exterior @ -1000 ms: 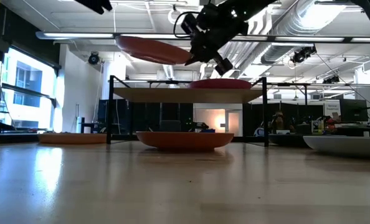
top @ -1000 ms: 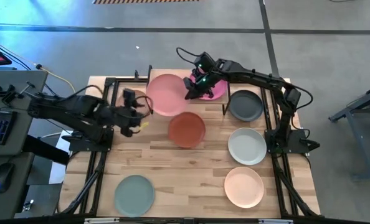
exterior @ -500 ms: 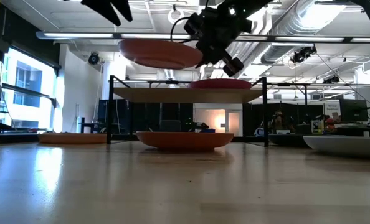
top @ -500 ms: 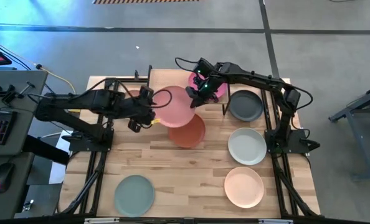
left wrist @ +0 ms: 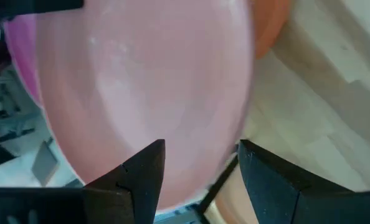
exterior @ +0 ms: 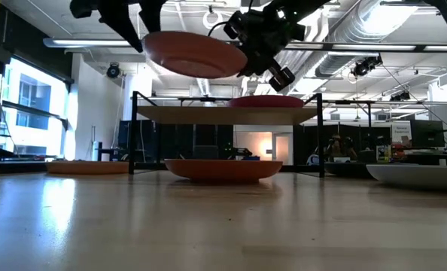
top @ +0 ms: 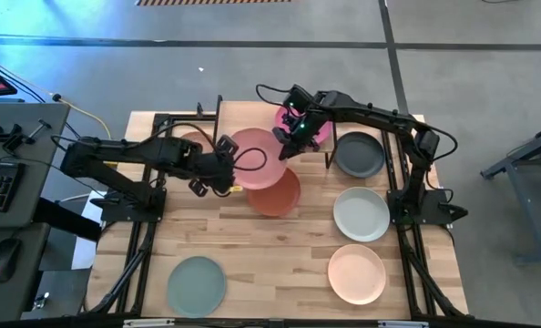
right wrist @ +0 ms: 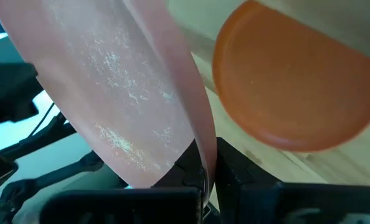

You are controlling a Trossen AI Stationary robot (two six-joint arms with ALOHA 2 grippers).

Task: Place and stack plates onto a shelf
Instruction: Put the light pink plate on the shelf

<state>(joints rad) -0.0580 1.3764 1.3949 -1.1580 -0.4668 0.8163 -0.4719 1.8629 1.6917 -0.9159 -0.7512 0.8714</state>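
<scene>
Overhead, table-level and wrist views share the pink plate (top: 257,151).

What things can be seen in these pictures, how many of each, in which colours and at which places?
Light pink plate: one, held in the air above the table's middle.
Terracotta plate: one, on the table, partly under the pink one.
Magenta plate: one, on the shelf.
Dark grey plate: one, table's right side, far end.
Pale grey-white plate: one, right side, middle.
Peach plate: one, right side, near end.
Sage green plate: one, near left.
Shelf: one, light wood top, black legs, far end.
Right gripper: shut on the pink plate's rim.
Left gripper: open, at the plate's opposite rim.
</scene>
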